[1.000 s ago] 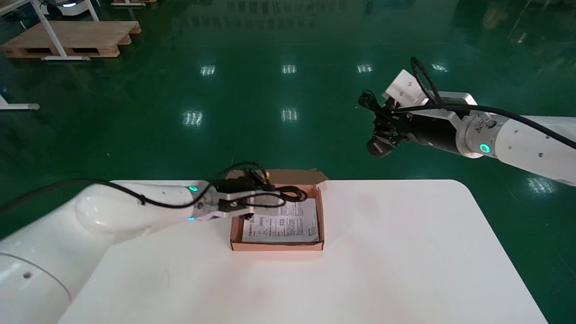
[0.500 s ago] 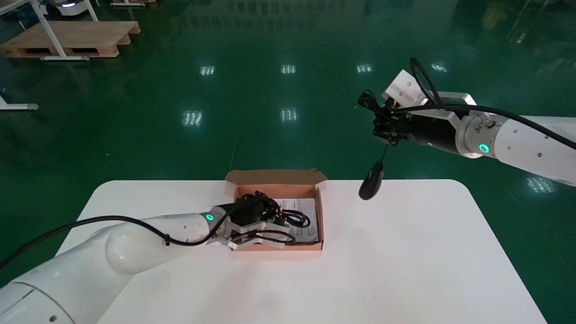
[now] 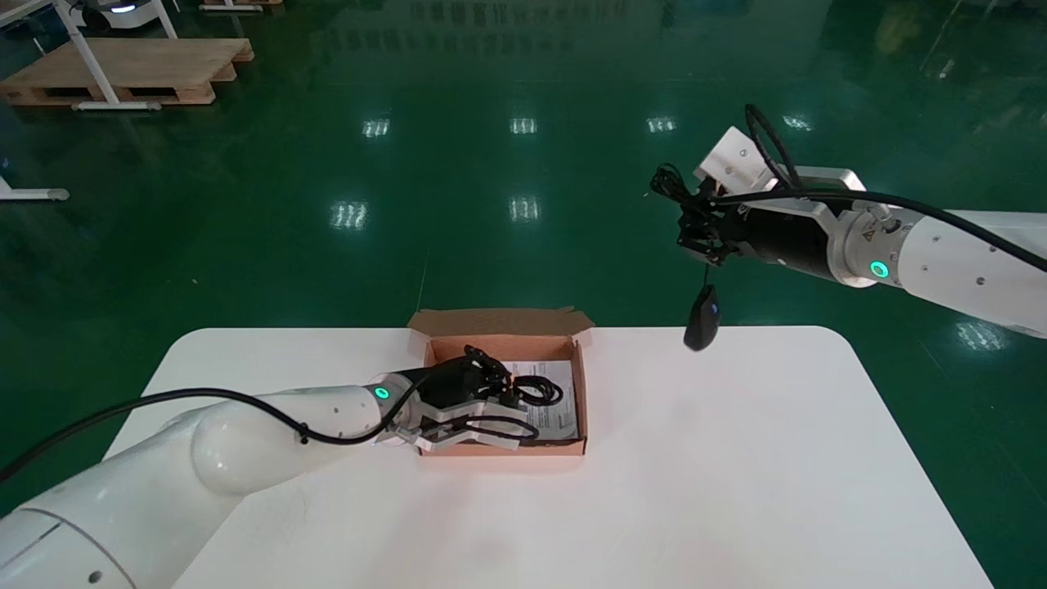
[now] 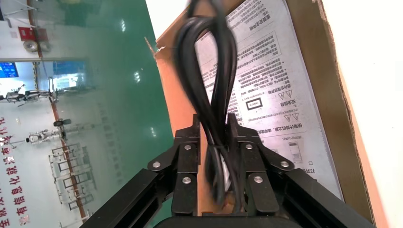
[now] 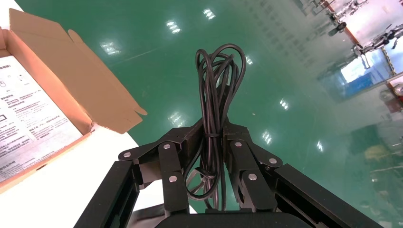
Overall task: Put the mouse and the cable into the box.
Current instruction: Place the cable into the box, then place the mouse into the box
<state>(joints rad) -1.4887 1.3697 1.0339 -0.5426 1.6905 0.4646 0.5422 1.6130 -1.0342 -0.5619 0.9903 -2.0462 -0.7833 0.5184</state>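
The left end effector (image 3: 509,415) reaches from the near left into the open brown cardboard box (image 3: 582,393), which sits at the far middle of the white table (image 3: 736,458). Its fingers are opening to let go of a black looped cable (image 3: 540,391). In the left wrist view the end effector (image 4: 214,124) releases the cable (image 4: 204,61) near one end of the bundle, and the loops run out past the fingertips. They lie over the printed white instruction sheet (image 4: 266,85) that lines the bottom of the box (image 4: 332,95). In the head view the cable's loops lie toward the far right part of the box, on the sheet (image 3: 556,421).

The right end effector (image 3: 695,237) is held high at the far right, above the green floor beyond the table's far edge. It is closed on the mouse's coiled black cord (image 3: 671,184). The right wrist view shows the fingers (image 5: 211,128) gripping the middle of that cord (image 5: 221,76), whose loops stick out beyond them. The black computer mouse (image 3: 702,319) hangs below this end effector on a short length of cord. It dangles in the air at the table's far edge, well to the right of the box and touching nothing else.
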